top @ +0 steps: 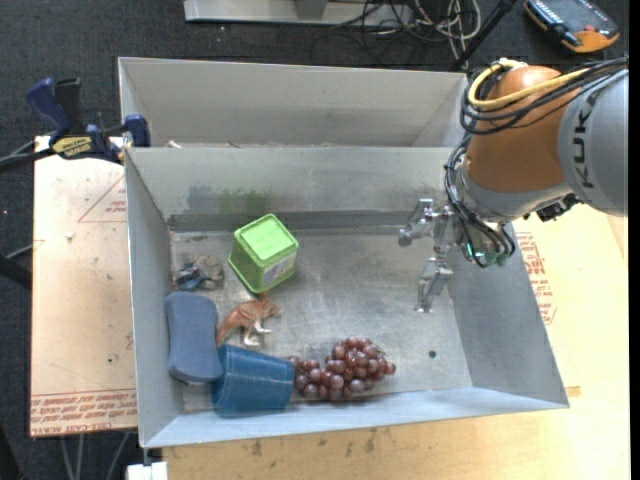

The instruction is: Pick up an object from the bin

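Over the right floor of the grey bin (350,303) hangs the gripper (426,261), fingers spread apart and empty, well apart from the green box (264,253) and the purple grapes (345,366)

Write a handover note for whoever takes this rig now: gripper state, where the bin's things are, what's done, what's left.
Gripper: open, nothing between its fingers, at the right of the bin over bare floor.
Things, all to its left: green box, brown toy animal, blue pad, blue cup on its side, purple grapes.
Done: nothing picked.
Left: choose one, grasp, lift.
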`<action>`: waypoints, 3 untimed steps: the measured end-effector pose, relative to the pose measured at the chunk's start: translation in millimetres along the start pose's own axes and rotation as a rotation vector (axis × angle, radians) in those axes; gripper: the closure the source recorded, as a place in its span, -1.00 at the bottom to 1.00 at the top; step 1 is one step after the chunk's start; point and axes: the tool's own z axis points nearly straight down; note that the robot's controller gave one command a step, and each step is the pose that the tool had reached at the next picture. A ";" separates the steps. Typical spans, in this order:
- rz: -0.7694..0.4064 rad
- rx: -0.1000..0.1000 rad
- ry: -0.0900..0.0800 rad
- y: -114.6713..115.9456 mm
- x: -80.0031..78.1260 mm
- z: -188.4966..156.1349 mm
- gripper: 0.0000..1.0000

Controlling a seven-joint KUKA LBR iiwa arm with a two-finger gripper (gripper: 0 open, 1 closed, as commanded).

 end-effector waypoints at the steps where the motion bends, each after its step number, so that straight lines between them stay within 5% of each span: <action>1: -0.002 0.001 -0.007 0.2 -1.8 -4.1 -1.00; 2: -0.175 0.004 -0.015 29.9 18.3 34.8 -1.00; 3: -0.467 0.002 -0.005 105.5 36.5 48.3 -1.00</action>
